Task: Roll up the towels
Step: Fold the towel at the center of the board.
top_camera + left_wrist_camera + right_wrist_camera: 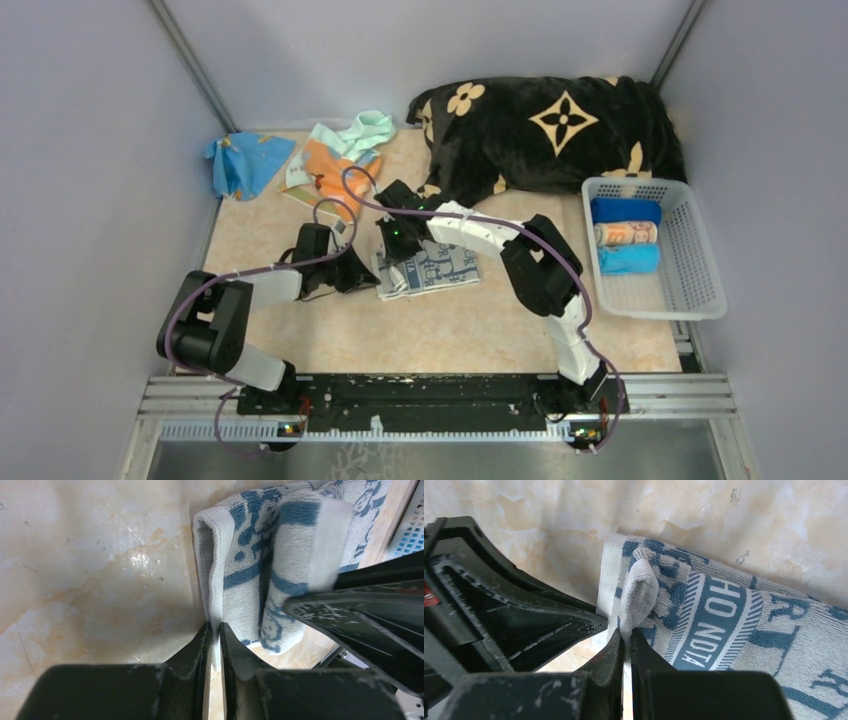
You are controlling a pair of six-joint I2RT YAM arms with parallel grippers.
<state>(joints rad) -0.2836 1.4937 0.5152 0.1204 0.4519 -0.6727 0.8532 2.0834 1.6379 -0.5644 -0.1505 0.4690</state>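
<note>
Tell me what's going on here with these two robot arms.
Both arms are working on one blue-and-white towel lying between them. The left gripper pinches its edge, and the right gripper pinches a small fold at the same end, so rolling looks barely begun. Three rolled towels already sit in the white basket on the right, and unrolled towels wait at the far left.

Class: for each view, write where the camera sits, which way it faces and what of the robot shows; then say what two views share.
Top external: above and behind the bases, looking down at the table; the left arm and right arm show whole.
Left wrist: on the left arm, looking along the left gripper, which pinches the edge of the blue-and-white towel.
Right wrist: on the right arm, looking along the right gripper, which pinches a fold.
Shared: both wrist views show that same towel.
</note>
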